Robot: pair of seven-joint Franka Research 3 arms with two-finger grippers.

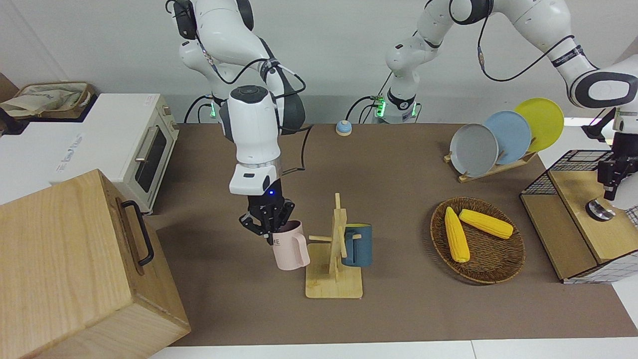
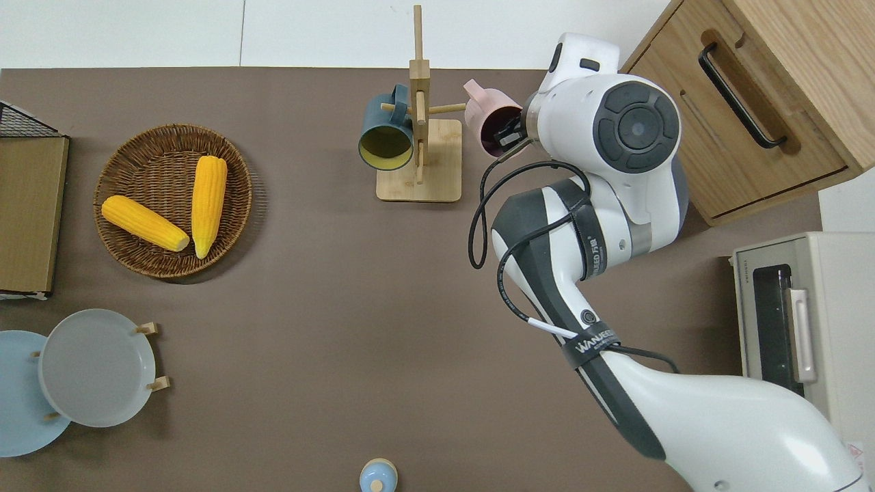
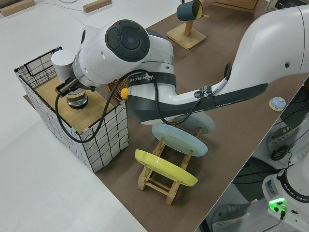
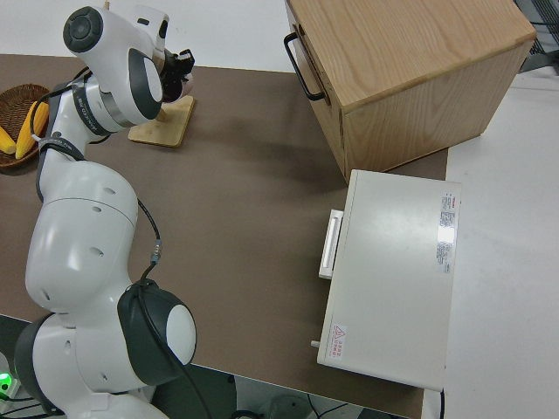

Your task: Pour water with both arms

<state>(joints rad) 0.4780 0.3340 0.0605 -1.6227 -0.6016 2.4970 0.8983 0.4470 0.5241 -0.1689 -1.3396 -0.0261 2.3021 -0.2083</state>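
My right gripper (image 1: 271, 230) is shut on the rim of a pink mug (image 1: 290, 249), one finger inside the mouth (image 2: 504, 135). The mug hangs tilted off the table beside a wooden mug tree (image 1: 334, 285), its handle close to a peg end; I cannot tell whether they touch. A dark blue mug (image 1: 358, 247) hangs on the tree's opposite side. My left gripper (image 1: 608, 192) is closed on a clear glass vessel (image 3: 77, 100) on the wooden top of a wire-sided crate (image 1: 578, 199) at the left arm's end. No water shows.
A wicker basket (image 1: 493, 271) holds two corn cobs (image 1: 456, 234). A rack of three plates (image 1: 473, 149) stands nearer the robots. At the right arm's end are a toaster oven (image 1: 124, 139) and a large wooden box (image 1: 75, 269). A small blue knob (image 1: 343, 127) sits by the arm bases.
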